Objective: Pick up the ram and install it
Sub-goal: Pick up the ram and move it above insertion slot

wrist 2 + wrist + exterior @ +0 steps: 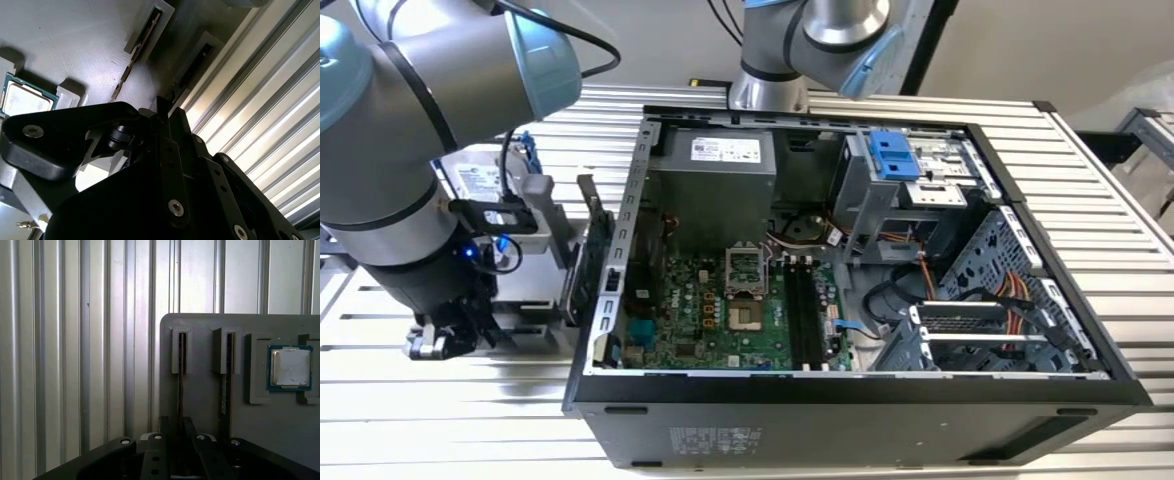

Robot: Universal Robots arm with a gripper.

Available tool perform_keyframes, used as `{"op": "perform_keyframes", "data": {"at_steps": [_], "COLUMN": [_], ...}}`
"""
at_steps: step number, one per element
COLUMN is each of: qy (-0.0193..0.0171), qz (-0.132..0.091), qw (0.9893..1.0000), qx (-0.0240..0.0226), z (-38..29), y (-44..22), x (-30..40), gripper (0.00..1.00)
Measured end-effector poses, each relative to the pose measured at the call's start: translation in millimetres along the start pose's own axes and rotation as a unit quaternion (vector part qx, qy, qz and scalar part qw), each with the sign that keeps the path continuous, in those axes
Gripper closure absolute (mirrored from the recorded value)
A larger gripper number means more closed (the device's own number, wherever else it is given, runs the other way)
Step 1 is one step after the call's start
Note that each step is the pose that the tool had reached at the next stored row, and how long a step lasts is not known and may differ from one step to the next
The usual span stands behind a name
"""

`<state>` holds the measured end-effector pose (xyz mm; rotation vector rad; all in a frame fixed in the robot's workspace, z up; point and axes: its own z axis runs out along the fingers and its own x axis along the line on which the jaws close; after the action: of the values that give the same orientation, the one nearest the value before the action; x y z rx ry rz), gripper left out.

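Note:
The ram [181, 371] stands on edge in a slot of a grey holder tray [205, 410] and shows as a thin dark strip in both wrist views [189, 72]. My gripper [176, 424] sits right over it, with its two black fingers [164, 429] open on either side of the stick's near end, so it is not shut on it. In the second wrist view the gripper [169, 107] meets that same strip. In the exterior view the gripper [438, 338] is low over the tray, at the view's left of the open computer case [854, 395].
A second stick [223, 385] stands in the neighbouring slot, and a processor chip [290, 367] lies in a recess beyond it. The tray rests on a ribbed metal table [75, 365]. Inside the case, the motherboard's long black memory slots [803, 312] lie near the processor socket [747, 270].

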<state>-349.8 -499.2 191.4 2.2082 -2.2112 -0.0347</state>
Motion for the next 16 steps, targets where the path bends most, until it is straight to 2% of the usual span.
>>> {"op": "perform_keyframes", "data": {"at_steps": [5, 6, 16], "qy": [0.0000, 0.0000, 0.0000], "qz": [0.000, 0.000, 0.000], "qw": [1.0000, 1.0000, 1.0000], "qx": [0.0000, 0.0000, 0.0000], "z": [0.1, 0.1, 0.4], "y": [0.0, 0.0, 0.0], "x": [0.0, 0.0, 0.0], "gripper": [0.00, 1.00, 1.00]}}
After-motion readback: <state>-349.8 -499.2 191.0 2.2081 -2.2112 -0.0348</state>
